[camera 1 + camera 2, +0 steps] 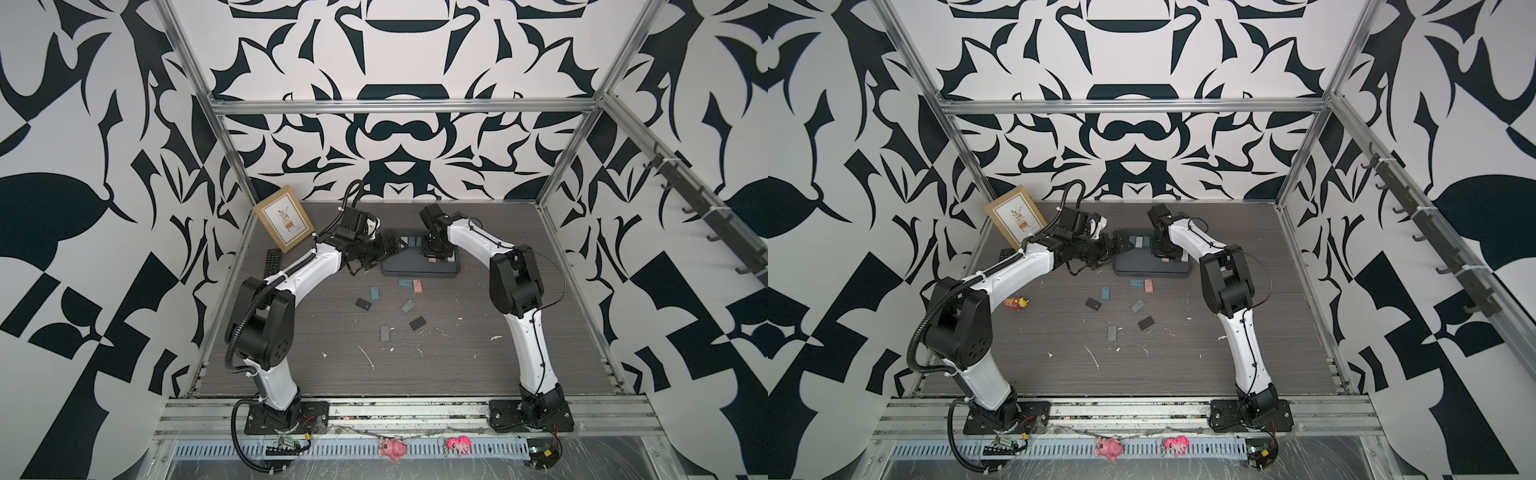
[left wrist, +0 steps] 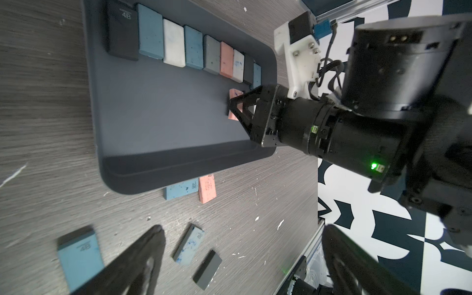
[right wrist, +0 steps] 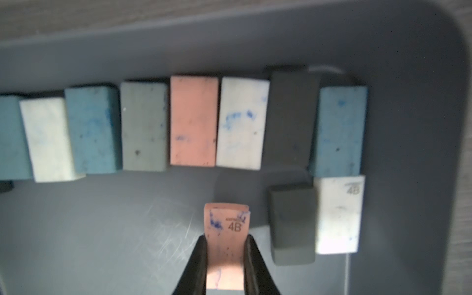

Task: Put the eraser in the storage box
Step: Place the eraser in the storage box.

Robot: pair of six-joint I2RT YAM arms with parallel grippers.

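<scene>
Pink eraser (image 3: pixel 226 229) gripped over storage box (image 3: pixel 102 229) holding erasers (image 3: pixel 194 122)

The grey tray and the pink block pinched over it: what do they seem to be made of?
The storage box looks like moulded plastic, matte dark grey: rounded corners, fine scuff scratches on its floor. The pink eraser in the right gripper looks like soft rubber or vinyl, dull finish: blue ink smudges and a printed 4B mark.

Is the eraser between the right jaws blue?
No, the eraser clamped between the right jaws is pink, with 4B printed on it.
</scene>
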